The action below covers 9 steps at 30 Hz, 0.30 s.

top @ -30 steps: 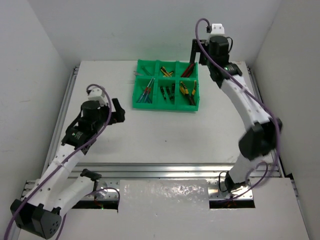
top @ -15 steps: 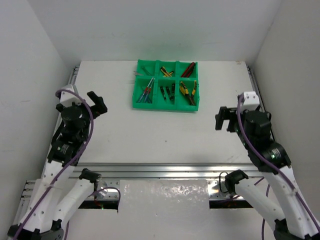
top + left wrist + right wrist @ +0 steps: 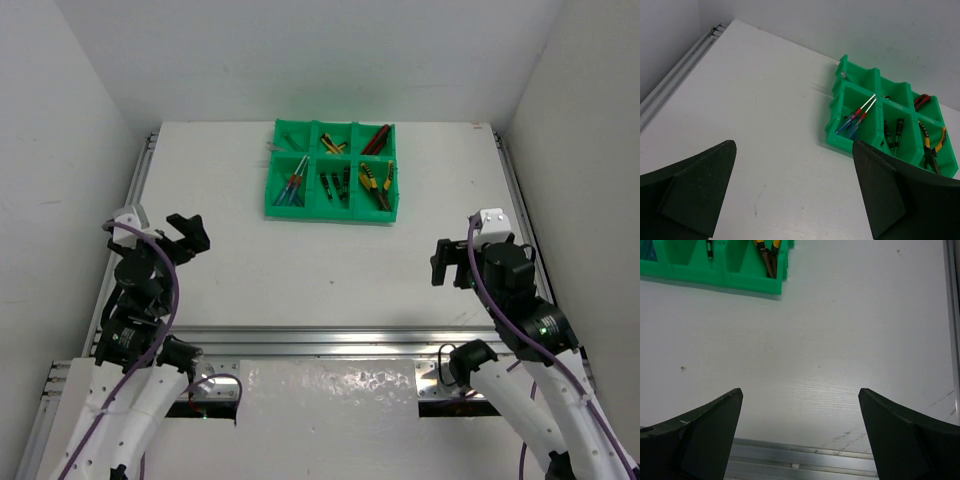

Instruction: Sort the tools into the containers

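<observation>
The green tray of containers stands at the far middle of the table with the tools lying in its compartments: blue/red screwdrivers, dark screwdrivers, yellow-handled pliers, red-black knives and yellow cutters. My left gripper hangs open and empty over the near-left table, well short of the tray. Over the near-right table my right gripper is also open and empty. The left wrist view shows the tray and its screwdrivers beyond the open left gripper. Bare table lies between the fingers of the right gripper.
An aluminium rail runs along the table's near edge and shows close under the right gripper as well. Side rails border the table left and right. White walls enclose the back and both sides. A small silver piece pokes out at the tray's far-left corner.
The right arm swung from behind the tray's far-right corner back to the near right. The left arm drew back toward the near-left edge. Both grippers stayed open and empty.
</observation>
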Motion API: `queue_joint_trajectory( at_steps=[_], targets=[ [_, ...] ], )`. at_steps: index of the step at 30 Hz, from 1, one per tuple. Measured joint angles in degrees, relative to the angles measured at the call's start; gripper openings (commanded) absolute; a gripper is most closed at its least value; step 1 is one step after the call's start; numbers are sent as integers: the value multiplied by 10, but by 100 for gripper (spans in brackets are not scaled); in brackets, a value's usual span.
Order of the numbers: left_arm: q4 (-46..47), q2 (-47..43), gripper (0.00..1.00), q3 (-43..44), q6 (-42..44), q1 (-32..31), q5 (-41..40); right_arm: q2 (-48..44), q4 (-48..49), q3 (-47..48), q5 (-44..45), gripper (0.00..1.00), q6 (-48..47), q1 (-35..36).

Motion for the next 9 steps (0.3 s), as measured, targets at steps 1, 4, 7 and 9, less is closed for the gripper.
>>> queue_joint_trajectory(
  at_steps=[1,4,7,9],
  targets=[
    [1,2,100,0,0,0,2,0,0,-2,-1,99,0,0],
    [2,8,100,0,0,0,9,1,0,-9,-3,99,1,0],
    [2,11,100,0,0,0,12,2,0,-12,-4,99,2,0],
    [2,11,100,0,0,0,12,2,0,-12,-5,99,2,0]
  ],
)
